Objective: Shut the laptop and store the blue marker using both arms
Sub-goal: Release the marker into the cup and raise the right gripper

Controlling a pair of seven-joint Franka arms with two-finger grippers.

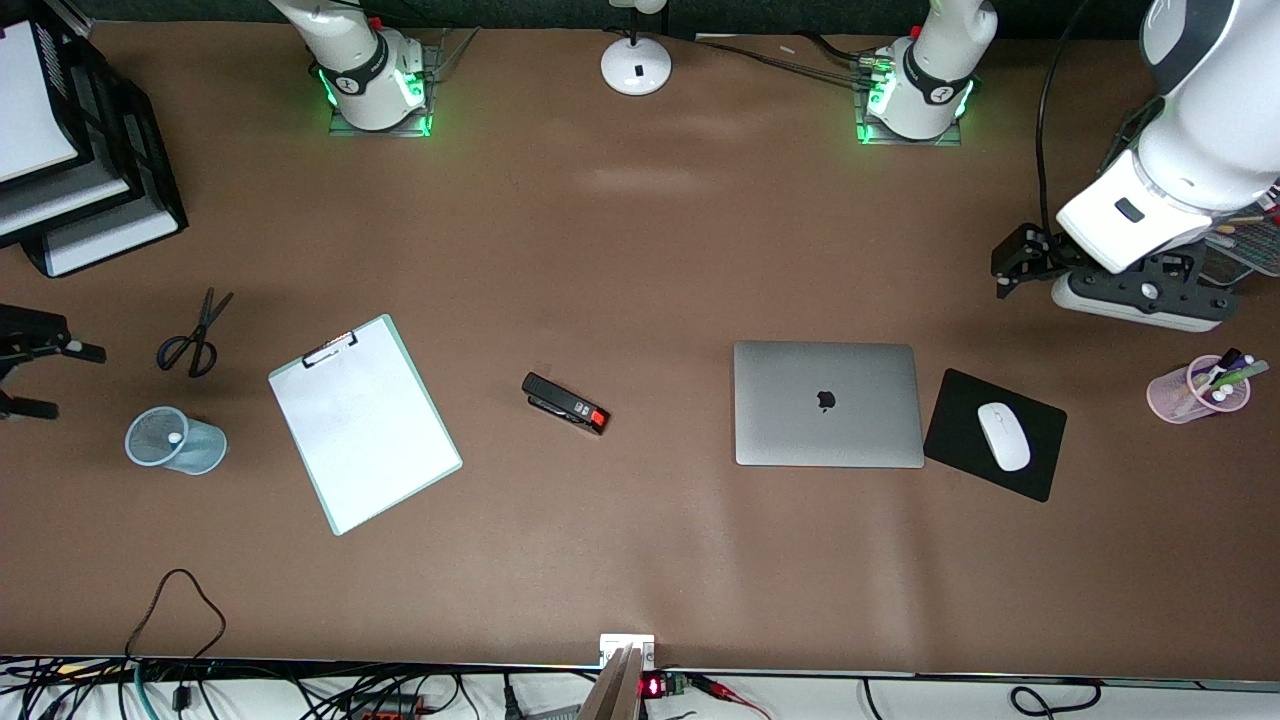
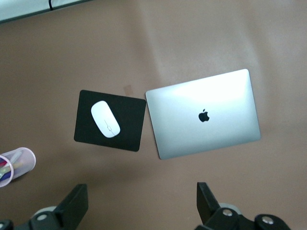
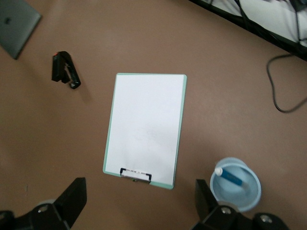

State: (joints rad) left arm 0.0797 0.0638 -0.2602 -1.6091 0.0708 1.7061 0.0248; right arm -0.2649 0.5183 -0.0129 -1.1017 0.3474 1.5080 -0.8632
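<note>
The laptop (image 1: 827, 404) lies shut, lid up, right of centre on the bench (image 1: 640, 250), beside a black mouse pad (image 1: 995, 434). The blue marker (image 3: 229, 176) stands inside a pale blue cup (image 1: 176, 441) at lower left. The left tool (image 2: 139, 203) hangs spread wide and empty at upper right; the right tool (image 3: 139, 203), seemingly at the left edge, likewise.

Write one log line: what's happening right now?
laptop: shut | blue marker: in blue cup | left end effector: open, above table beside mouse pad | right end effector: open, above table at left edge
</note>
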